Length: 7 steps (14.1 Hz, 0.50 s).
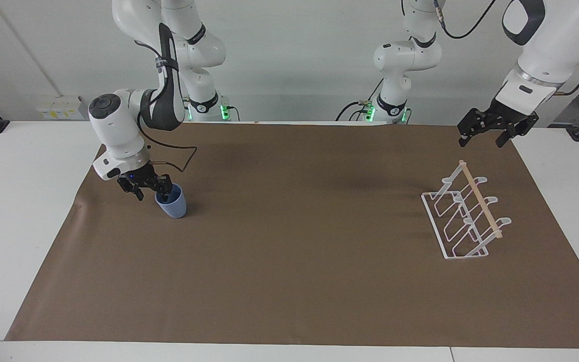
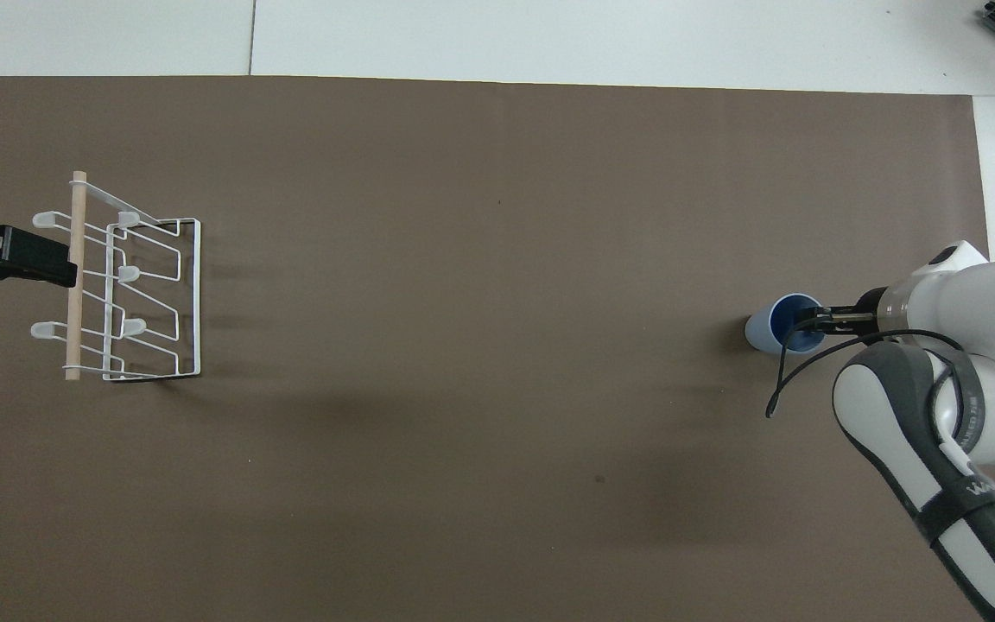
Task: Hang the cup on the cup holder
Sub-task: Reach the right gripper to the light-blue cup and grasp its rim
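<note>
The light-blue cup (image 1: pixel 174 205) stands upright on the brown mat toward the right arm's end of the table; it also shows in the overhead view (image 2: pixel 776 328). My right gripper (image 1: pixel 151 190) is open and straddles the cup's rim, with one finger inside the cup and the other outside it. It shows in the overhead view too (image 2: pixel 817 321). The white wire cup holder (image 1: pixel 463 221) with its wooden rod stands at the left arm's end (image 2: pixel 130 289). No cup is on it. My left gripper (image 1: pixel 485 137) is open and waits in the air beside the holder.
The brown mat (image 1: pixel 294 261) covers most of the white table (image 1: pixel 13 211). A loose black cable (image 1: pixel 181 153) hangs from the right arm's wrist just above the mat beside the cup.
</note>
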Motion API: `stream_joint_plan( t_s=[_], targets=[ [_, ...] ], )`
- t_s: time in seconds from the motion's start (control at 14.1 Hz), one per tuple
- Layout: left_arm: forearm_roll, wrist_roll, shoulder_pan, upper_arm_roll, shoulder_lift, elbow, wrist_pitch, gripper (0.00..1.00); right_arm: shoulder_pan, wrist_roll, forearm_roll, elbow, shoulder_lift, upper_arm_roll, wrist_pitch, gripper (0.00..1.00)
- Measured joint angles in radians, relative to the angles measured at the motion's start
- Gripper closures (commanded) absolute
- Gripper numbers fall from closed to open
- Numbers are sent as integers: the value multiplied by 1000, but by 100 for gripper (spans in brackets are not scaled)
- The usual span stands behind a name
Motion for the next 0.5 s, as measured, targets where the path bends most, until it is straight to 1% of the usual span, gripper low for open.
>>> stream_joint_plan(
  t_s=[0.28,0.36,0.5],
  targets=[
    [0,0,-1,-3,-1,0,0,0,0,17,1,0,0,30,1,45],
    [0,0,-1,-4,-1,0,0,0,0,35,1,0,0,44,1,50],
    [0,0,-1,-3,-2,0,0,0,1,68,1,1,0,66,1,68]
  ],
)
